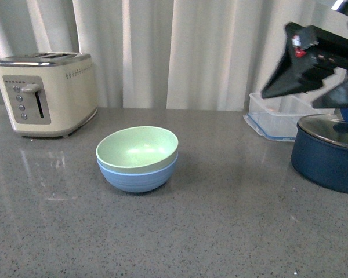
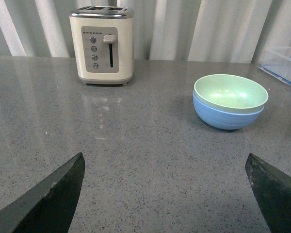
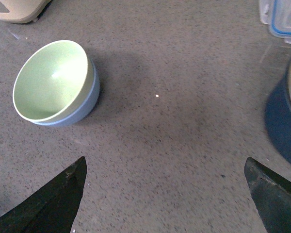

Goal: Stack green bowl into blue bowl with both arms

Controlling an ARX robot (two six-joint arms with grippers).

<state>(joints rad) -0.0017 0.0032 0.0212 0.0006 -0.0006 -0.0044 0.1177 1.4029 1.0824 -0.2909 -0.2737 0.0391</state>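
The pale green bowl (image 1: 138, 147) sits nested upright inside the light blue bowl (image 1: 136, 179) at the middle of the grey counter. Both show in the left wrist view, green bowl (image 2: 230, 92) in blue bowl (image 2: 225, 119), and in the right wrist view, green bowl (image 3: 51, 80) in blue bowl (image 3: 87, 102). My right gripper (image 1: 291, 92) hangs open high at the right, well clear of the bowls, with nothing between its fingers (image 3: 165, 162). My left gripper (image 2: 164, 156) is open over bare counter, some way short of the bowls; it is out of the front view.
A cream toaster (image 1: 46, 92) stands at the back left. A dark navy lidded pot (image 1: 330, 153) sits at the right edge, under the right arm. A clear plastic container (image 1: 272, 119) lies behind it. White curtains close off the back.
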